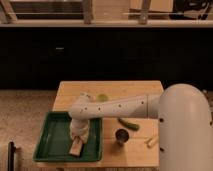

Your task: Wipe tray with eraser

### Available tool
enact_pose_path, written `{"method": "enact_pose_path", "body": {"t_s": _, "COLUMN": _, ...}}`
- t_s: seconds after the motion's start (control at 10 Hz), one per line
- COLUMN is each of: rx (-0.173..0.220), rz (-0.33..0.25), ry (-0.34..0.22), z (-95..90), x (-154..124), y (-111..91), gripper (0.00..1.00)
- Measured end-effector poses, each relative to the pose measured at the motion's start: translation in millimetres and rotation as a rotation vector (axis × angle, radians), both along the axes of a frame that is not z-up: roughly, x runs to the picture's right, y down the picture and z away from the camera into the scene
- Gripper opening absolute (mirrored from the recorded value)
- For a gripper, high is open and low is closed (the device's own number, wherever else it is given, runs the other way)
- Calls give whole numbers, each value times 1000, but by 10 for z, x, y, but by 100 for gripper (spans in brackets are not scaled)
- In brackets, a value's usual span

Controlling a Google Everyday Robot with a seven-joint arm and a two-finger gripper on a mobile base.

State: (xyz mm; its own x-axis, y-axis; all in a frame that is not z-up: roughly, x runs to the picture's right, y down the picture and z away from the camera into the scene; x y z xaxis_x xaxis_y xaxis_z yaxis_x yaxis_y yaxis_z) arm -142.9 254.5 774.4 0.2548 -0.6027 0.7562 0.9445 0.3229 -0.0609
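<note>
gripper [78, 137] is down inside the tray [50, 142], right half toward the near rim, with the eraser [76, 148] right under it on the tray floor; looks pinched on the eraser but can't tell for sure. tray sits at the front-left of the worktop [142, 90]. right of the tray: dark cup [121, 135], curved green vegetable [128, 123], yellow stick [151, 141]. no readable labels or writing anywhere
</note>
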Motion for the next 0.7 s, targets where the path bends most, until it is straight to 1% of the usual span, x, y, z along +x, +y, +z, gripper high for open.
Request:
{"method": "enact_pose_path", "body": {"t_s": 0.1, "rx": 4, "rz": 22, "ry": 20, "z": 13, "x": 113, "y": -38, "gripper": 0}}
{"method": "enact_pose_path", "body": {"t_s": 0.3, "rx": 21, "rz": 50, "ry": 35, "z": 58, "x": 180, "y": -151, "gripper": 0}}
{"method": "enact_pose_path", "body": {"t_s": 0.4, "rx": 30, "rz": 61, "ry": 36, "z": 86, "x": 193, "y": -216, "gripper": 0}}
{"method": "enact_pose_path", "body": {"t_s": 0.5, "rx": 41, "rz": 77, "ry": 29, "z": 127, "x": 206, "y": -323, "gripper": 0}}
{"method": "enact_pose_path", "body": {"t_s": 0.7, "rx": 45, "rz": 85, "ry": 14, "z": 163, "x": 162, "y": -423, "gripper": 0}}
